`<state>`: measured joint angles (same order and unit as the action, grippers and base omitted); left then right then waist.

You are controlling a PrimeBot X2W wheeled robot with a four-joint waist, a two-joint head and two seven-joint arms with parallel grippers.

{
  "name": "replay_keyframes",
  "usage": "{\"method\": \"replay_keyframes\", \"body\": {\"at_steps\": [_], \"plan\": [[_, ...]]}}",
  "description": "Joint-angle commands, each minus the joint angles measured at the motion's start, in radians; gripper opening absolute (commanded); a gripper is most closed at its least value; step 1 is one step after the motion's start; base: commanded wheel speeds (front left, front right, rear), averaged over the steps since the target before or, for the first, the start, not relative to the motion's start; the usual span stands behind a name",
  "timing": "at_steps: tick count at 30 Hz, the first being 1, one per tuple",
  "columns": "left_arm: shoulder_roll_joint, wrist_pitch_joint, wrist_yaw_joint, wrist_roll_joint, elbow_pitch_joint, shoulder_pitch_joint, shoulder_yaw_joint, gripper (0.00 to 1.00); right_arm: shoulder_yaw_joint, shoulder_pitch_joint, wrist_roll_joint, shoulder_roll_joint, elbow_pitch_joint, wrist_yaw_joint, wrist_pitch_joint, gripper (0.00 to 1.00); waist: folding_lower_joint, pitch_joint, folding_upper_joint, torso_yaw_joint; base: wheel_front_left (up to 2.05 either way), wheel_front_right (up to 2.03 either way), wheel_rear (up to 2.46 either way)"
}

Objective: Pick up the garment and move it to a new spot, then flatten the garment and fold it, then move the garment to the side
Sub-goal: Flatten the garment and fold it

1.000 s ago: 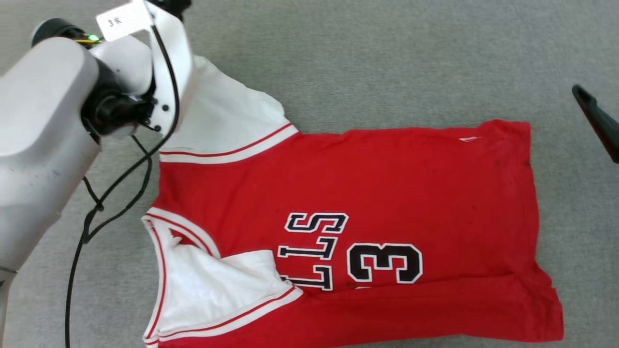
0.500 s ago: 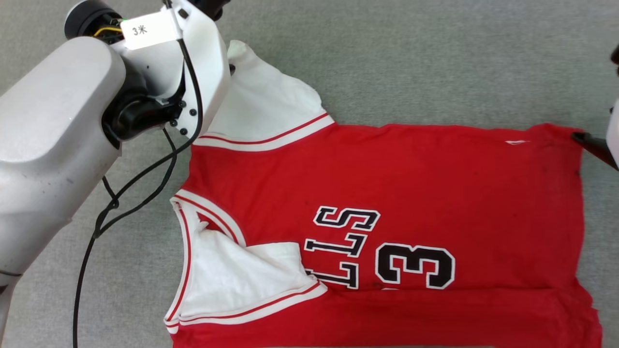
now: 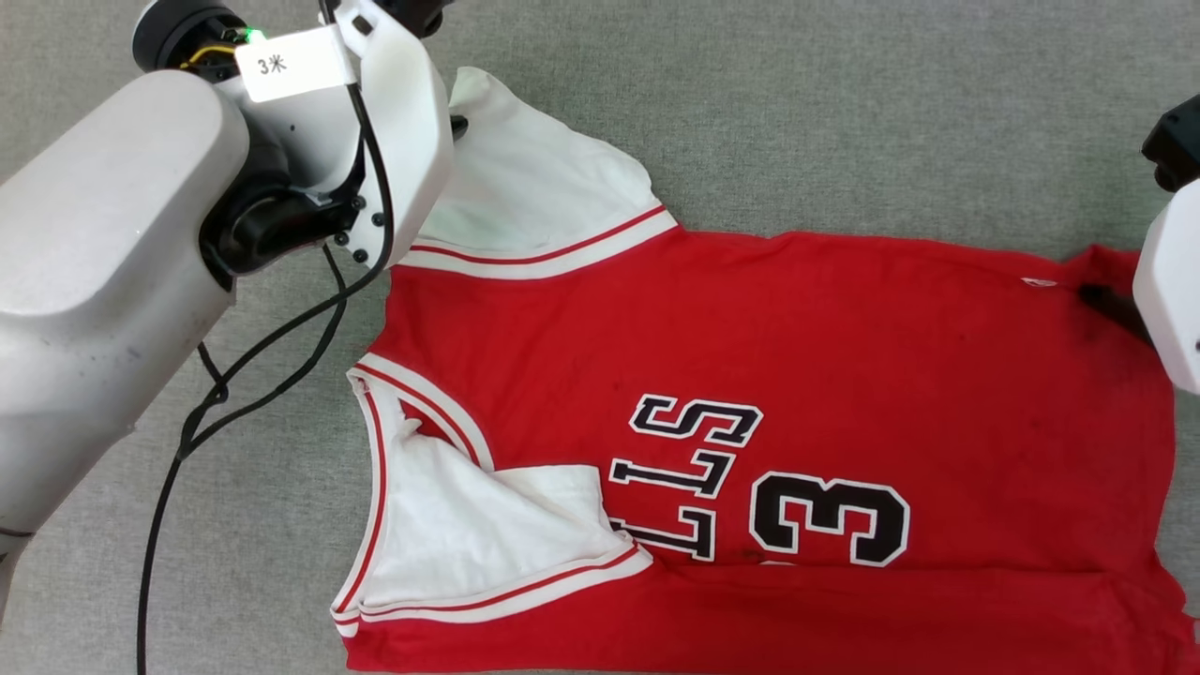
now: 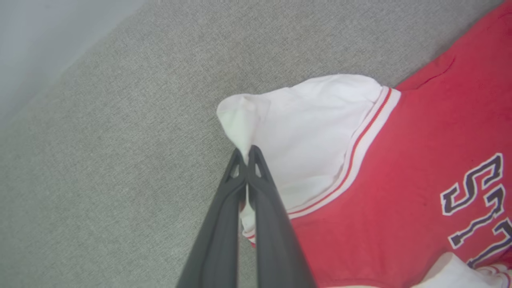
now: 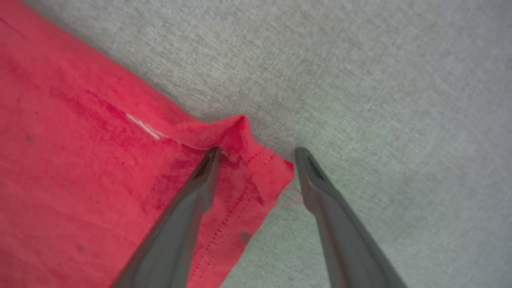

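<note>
Two-armed: pinching the garment [image 3: 750, 328], flat on grey cloth [image 3: 844, 112], by a sleeve tip [image 4: 240, 120] in the left gripper [image 4: 247, 154], spreading the right gripper [image 5: 258, 152] astride its hem corner [image 5: 276, 174], arriving from well clear a second ago.

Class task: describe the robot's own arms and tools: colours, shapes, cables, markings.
The left forearm is a rounded pale grey shell; its wrist bracket is white, with small dark screws. A black cable loops from it, a white label bears dark characters, and a green light glows. The left tool and right tool each have two long, tapering dark grey fingers.
</note>
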<state>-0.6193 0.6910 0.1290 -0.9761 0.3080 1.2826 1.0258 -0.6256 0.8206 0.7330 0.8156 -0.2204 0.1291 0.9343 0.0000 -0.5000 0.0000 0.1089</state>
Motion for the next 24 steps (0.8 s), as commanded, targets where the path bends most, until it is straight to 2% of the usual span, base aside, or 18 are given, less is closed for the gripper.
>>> {"method": "replay_keyframes", "body": {"at_steps": [1, 8, 16, 24], "plan": [[-0.005, -0.01, 0.0, -0.008, 0.0, -0.005, 0.003, 0.0, -0.04, -0.026, 0.007, -0.028, -0.018, 0.003, -0.011, 0.02, 0.0, 0.011, 0.0, -0.006, 0.0, 0.0, 0.0], [-0.03, -0.064, 0.0, -0.036, -0.007, -0.06, 0.019, 0.0, -0.038, -0.015, 0.022, -0.025, -0.055, 0.001, -0.171, 0.0, 0.0, 0.101, 0.0, -0.018, 0.0, 0.0, 0.0], [-0.092, -0.111, -0.002, -0.076, -0.059, -0.189, 0.048, 0.0, -0.042, -0.127, 0.063, -0.012, -0.052, 0.001, -0.326, 0.0, 0.0, 0.236, 0.0, -0.015, 0.0, 0.0, 0.0], [-0.177, -0.147, -0.047, -0.107, -0.166, -0.349, 0.073, 0.0, -0.011, -0.288, 0.071, 0.018, -0.005, 0.001, -0.41, 0.0, 0.0, 0.33, 0.0, -0.016, 0.0, 0.0, 0.0]]}}
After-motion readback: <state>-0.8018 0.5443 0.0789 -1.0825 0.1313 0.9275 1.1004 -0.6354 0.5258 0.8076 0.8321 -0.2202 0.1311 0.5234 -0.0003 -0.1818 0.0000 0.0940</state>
